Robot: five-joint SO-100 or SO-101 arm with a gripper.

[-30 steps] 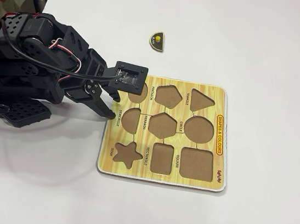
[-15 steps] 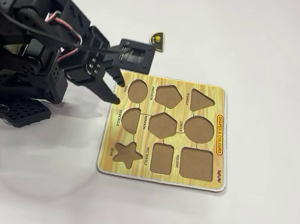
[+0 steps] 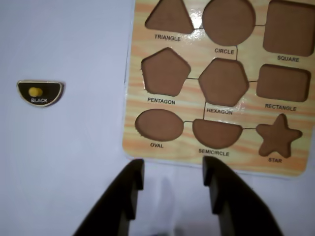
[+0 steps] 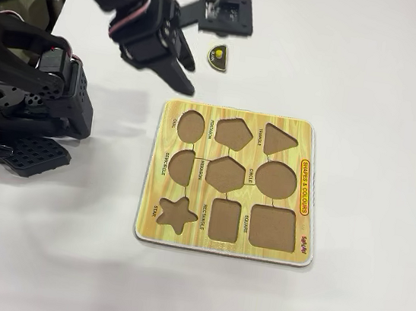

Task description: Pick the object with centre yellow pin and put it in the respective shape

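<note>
- Gripper (image 3: 172, 184) empty, jaws parted with a clear gap; both dark fingers (image 3: 129, 189) enter the wrist view from the bottom edge, over bare table (image 3: 64, 162) just off the board (image 3: 162, 105) edge.
- Fixed view: gripper (image 4: 186, 76) raised above the table, between piece and board, touching neither.
- Piece (image 3: 40, 93): dark semicircle, pale rim, yellow knob, labelled BLACK. Lies flat on the table, apart from the board, left of it in the wrist view; beyond its far edge in the fixed view (image 4: 218, 56).
- Semicircle cutout (image 3: 217, 133) empty, between oval (image 3: 159, 125) and star (image 3: 278, 136); in the fixed view (image 4: 181, 165) in the board's left column.
- All other cutouts empty too.
</note>
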